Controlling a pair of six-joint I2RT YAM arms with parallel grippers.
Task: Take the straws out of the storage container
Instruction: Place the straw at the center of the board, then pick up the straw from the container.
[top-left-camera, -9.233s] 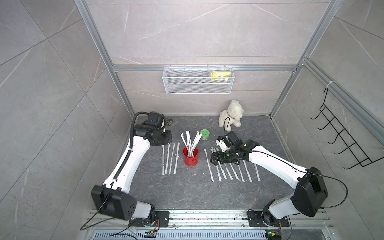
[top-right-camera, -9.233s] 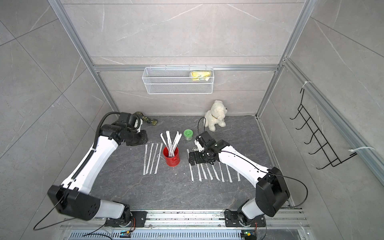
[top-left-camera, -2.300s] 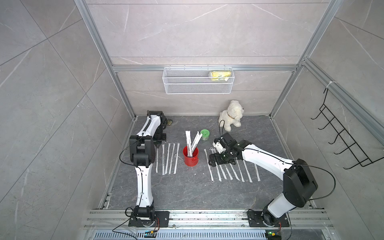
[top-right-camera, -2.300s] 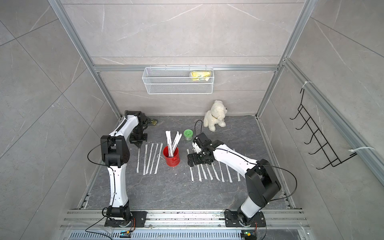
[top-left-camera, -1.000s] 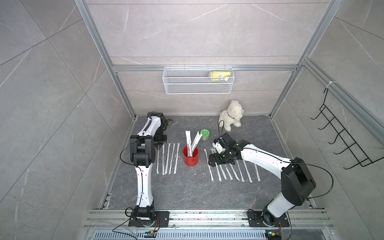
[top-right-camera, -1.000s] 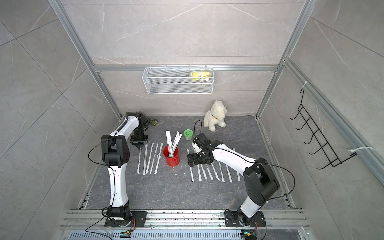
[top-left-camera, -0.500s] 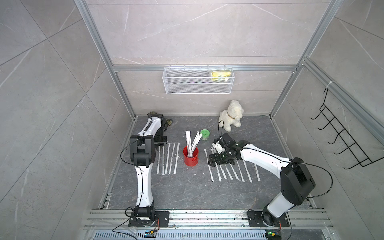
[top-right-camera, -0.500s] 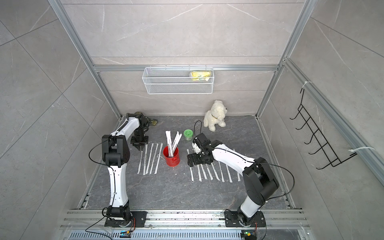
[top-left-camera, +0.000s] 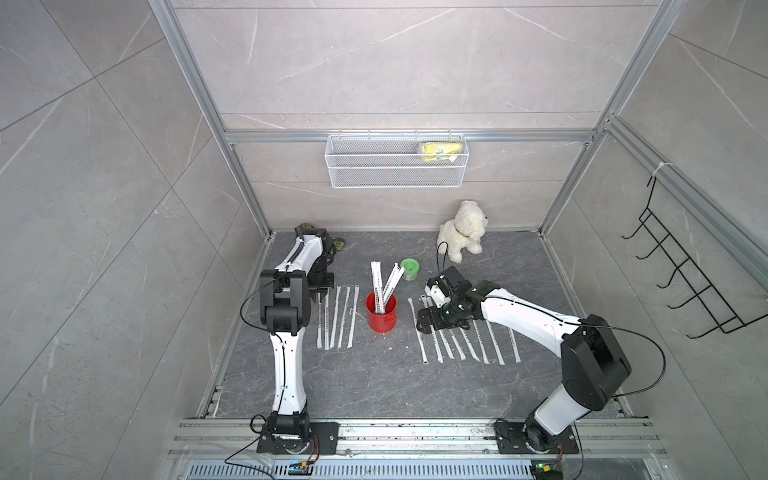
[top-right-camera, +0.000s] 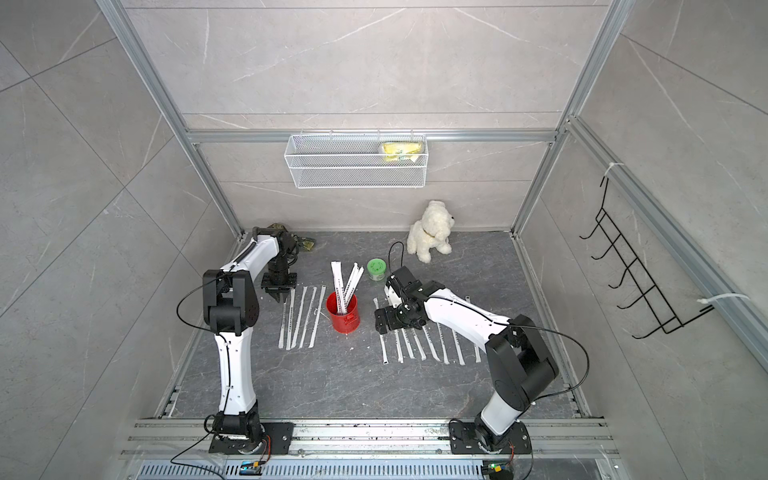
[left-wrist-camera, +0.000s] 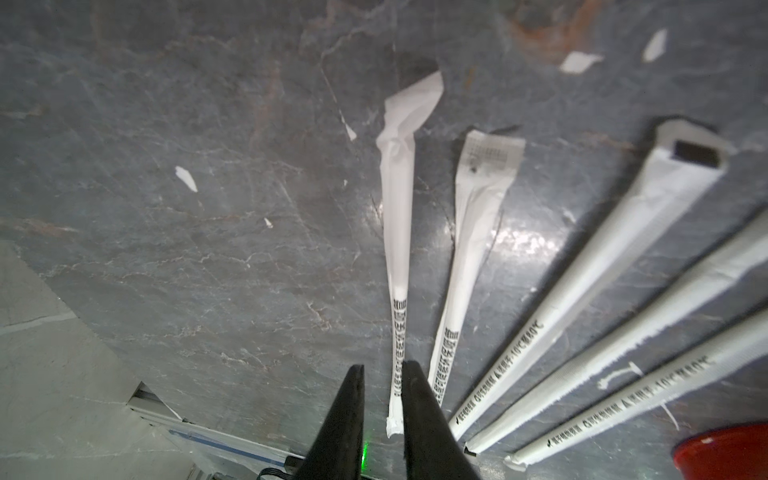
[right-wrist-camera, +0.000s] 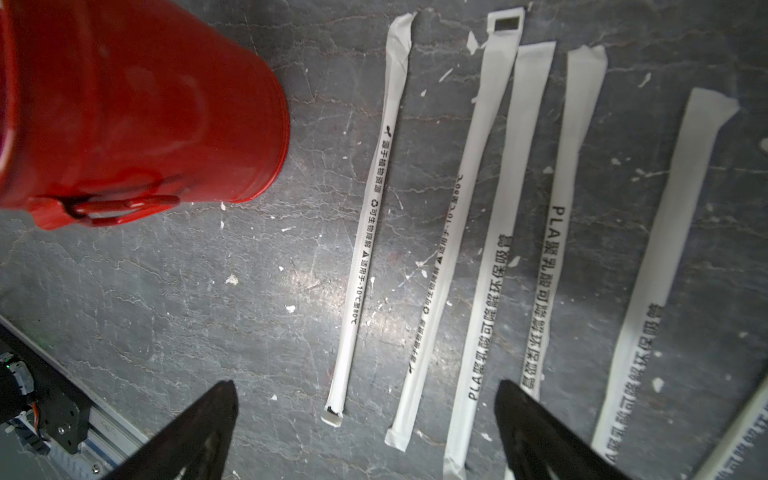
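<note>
**Left fingers at a straw end, a few still in the can**

My left arm (top-left-camera: 286, 324) is folded up tall, wrist pointing straight down. The left fingers (left-wrist-camera: 345, 415) sit a narrow gap apart around the end of the outermost straw (left-wrist-camera: 398, 257) lying flat. I can't tell if they touch it.

My right arm (top-left-camera: 528, 320) reaches low, with the right fingers (right-wrist-camera: 199, 436) spread wide and holding nothing.

The red storage container (top-left-camera: 381, 318) stands upright mid-table (top-left-camera: 374, 382), with a few straws (top-left-camera: 384, 286) leaning out.
</note>
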